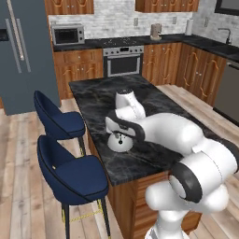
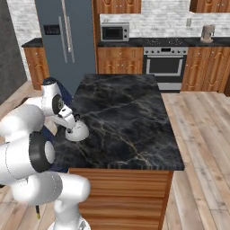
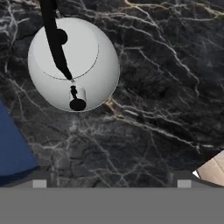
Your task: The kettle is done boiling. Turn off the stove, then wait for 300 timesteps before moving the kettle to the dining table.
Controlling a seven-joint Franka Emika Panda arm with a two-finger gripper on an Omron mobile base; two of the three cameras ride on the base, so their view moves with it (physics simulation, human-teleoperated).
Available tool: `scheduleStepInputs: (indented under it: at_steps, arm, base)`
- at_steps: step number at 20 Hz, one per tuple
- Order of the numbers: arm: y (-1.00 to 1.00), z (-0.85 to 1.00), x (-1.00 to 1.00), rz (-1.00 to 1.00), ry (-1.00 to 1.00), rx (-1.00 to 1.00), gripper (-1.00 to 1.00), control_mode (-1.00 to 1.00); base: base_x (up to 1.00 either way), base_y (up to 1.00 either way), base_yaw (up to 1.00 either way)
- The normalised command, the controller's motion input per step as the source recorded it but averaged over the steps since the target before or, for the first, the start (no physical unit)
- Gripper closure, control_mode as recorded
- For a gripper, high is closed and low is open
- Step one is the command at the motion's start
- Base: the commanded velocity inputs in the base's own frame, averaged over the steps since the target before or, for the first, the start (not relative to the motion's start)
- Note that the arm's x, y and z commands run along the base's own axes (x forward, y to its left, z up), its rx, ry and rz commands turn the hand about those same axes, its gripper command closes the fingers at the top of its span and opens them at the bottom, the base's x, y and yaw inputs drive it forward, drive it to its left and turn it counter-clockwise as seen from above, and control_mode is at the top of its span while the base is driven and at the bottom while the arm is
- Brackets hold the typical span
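The kettle (image 1: 120, 141) (image 2: 77, 131) (image 3: 73, 64) sits upright on the table (image 1: 100, 98) (image 2: 130, 117) (image 3: 153, 87), near the edge beside the two blue chairs (image 1: 70, 172), well apart from the stove (image 1: 123, 59) (image 2: 165, 60) at the far wall. In the hand view it lies at about 10 o'clock, its black handle (image 3: 53, 37) arching over the lid. The gripper (image 3: 111, 180) hangs above the marble just beside the kettle, released, its tips spread wide with nothing between them.
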Motion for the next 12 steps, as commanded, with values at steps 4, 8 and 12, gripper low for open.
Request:
scheduleStepInputs:
  at_steps: [4,8,12]
  arm:
    - [0.00,0.23,-0.70,-0.09,-0.08,-0.01,-1.00,-1.00]
    - [0.00,0.23,-0.61,-0.08,-0.07,-0.01,-1.00,-1.00]
    - [0.00,0.21,-0.56,-0.07,-0.07,-0.02,-1.00,-1.00]
  base:
    - [0.00,0.00,0.00]
    - [0.00,0.00,0.00]
    - [0.00,0.00,0.00]
